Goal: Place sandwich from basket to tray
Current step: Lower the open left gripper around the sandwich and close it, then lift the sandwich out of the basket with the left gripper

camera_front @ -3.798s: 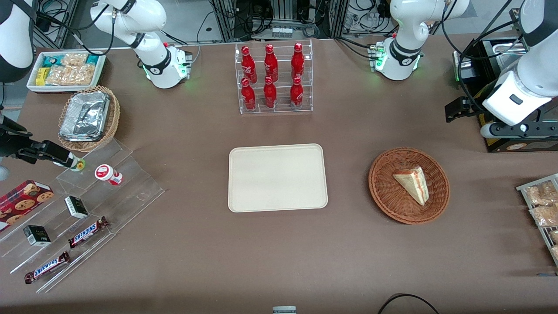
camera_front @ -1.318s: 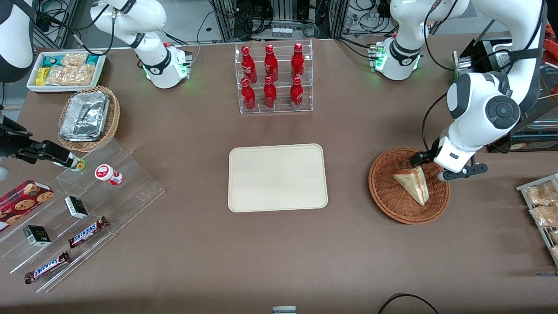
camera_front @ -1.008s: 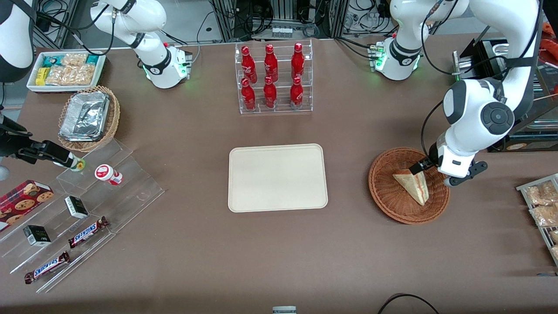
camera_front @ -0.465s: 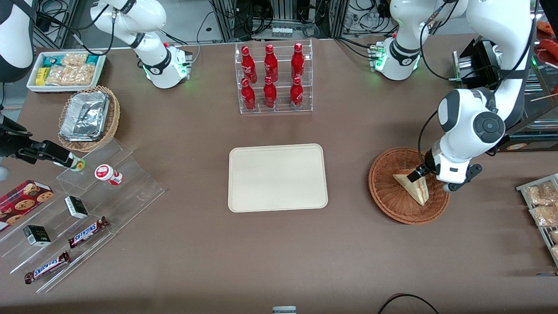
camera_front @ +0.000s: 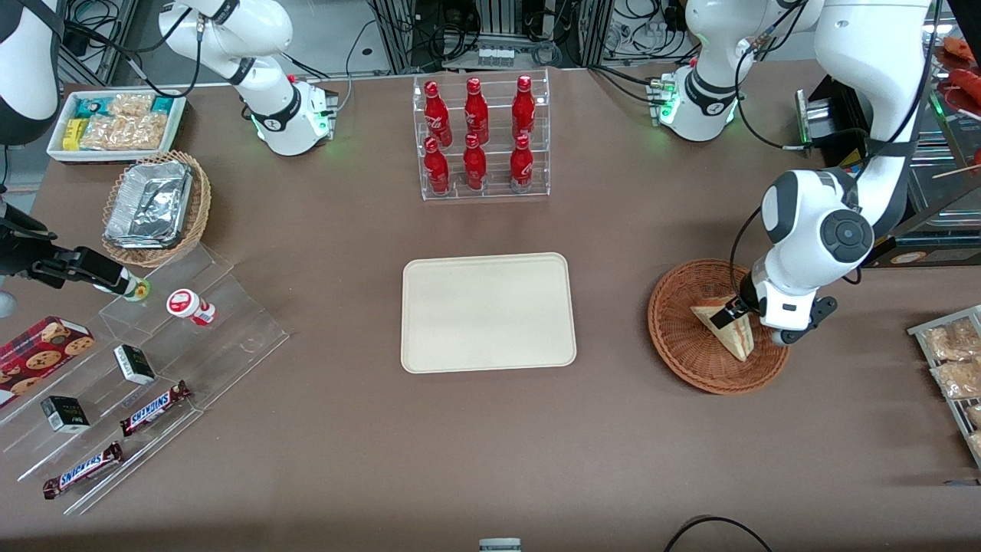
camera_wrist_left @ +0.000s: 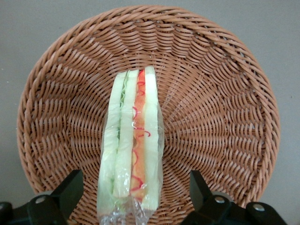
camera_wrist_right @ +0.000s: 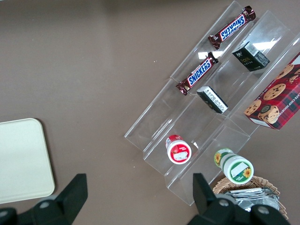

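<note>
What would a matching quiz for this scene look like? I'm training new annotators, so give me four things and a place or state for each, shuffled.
Things:
1. sandwich
2. tray
3. gripper
4. bottles

Places or states:
A. bare, nothing on it
B. in a clear rack, farther from the front camera than the tray
C. lying in the basket
D. open, a finger on either side of the sandwich

Pairs: 1-C, 2-A, 3-D, 4-B
</note>
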